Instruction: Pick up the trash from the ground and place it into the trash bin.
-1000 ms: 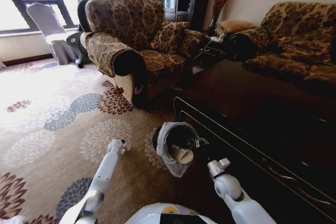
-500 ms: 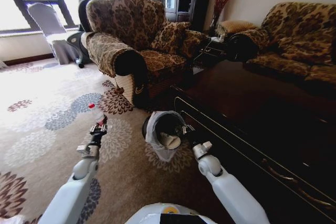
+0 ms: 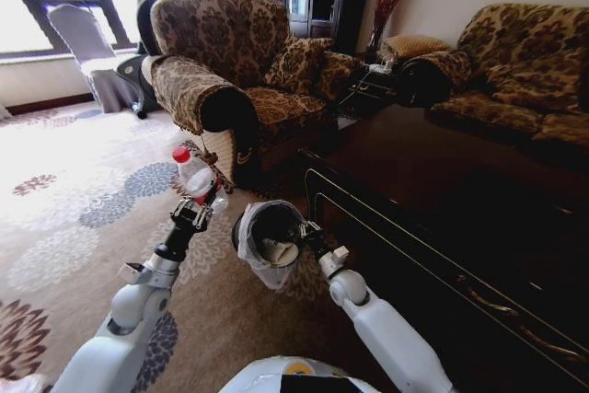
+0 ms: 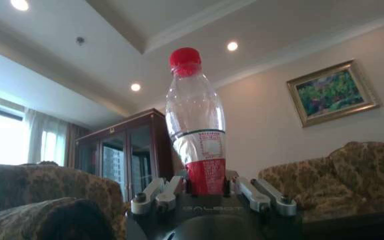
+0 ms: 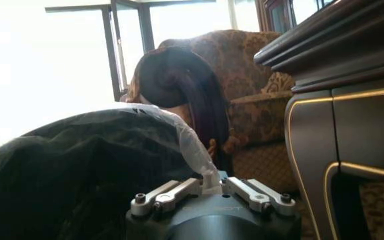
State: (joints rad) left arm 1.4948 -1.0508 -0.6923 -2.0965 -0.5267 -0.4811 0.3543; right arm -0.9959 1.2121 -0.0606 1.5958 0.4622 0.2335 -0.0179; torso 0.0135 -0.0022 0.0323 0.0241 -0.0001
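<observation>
1. Left gripper (image 3: 197, 213), centre-left of the head view, is clamping a clear ribbed plastic bottle with a red label (image 3: 195, 175) (image 4: 198, 140) by its base; red cap pointing up, long axis near vertical, leaning slightly toward the upper left.
2. Right gripper (image 3: 305, 230) (image 5: 212, 188), frame centre, is pinching the rim of the small round black trash bin with a crinkled pale translucent liner (image 3: 268, 241) (image 5: 78, 165).
3. Bin is tilting, mouth facing the camera; something pale is lying inside, hard to make out.
4. Floral patterned carpet (image 3: 83, 227) is lying beneath.
</observation>
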